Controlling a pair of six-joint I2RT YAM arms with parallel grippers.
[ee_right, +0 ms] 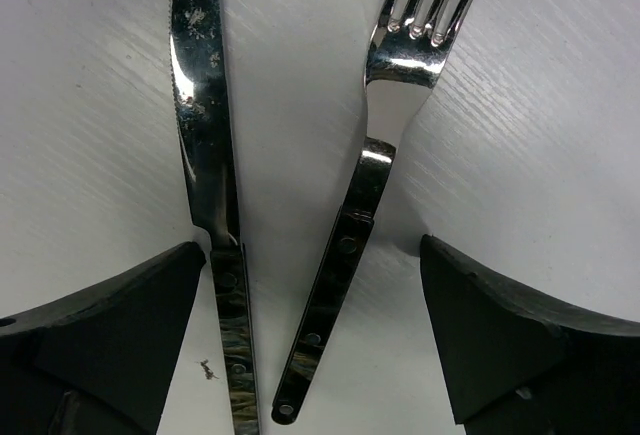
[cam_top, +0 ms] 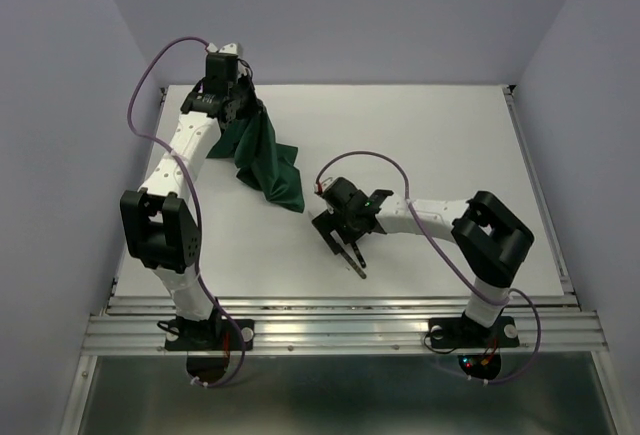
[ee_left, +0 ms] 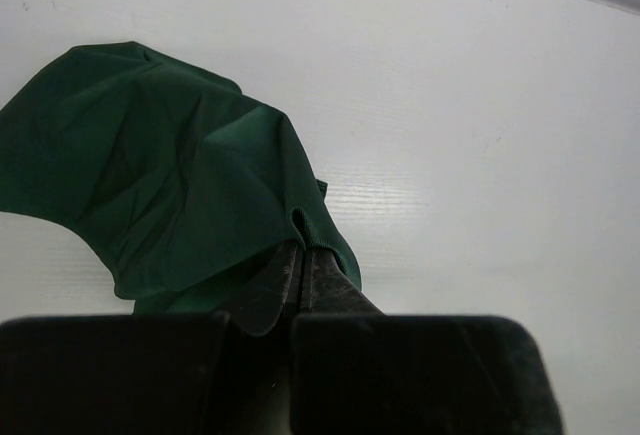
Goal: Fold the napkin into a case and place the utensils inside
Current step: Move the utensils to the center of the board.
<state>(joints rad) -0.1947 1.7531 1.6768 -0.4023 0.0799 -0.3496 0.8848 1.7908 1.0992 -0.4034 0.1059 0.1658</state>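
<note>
Zero folding yet, just pinching napkin tight in left gripper, hovering right gripper wide open, straddling knife and fork lengthwise from the handle end.

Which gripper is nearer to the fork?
Right. The right gripper is open over the fork, its fingers straddling fork and knife; the left gripper is far off, shut on the napkin.

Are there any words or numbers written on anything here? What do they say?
None can be read.
The knife blade shows only specks and glare, no stamp.
The fork and the napkin are plain.
The left arm and right arm show no readable label.
</note>
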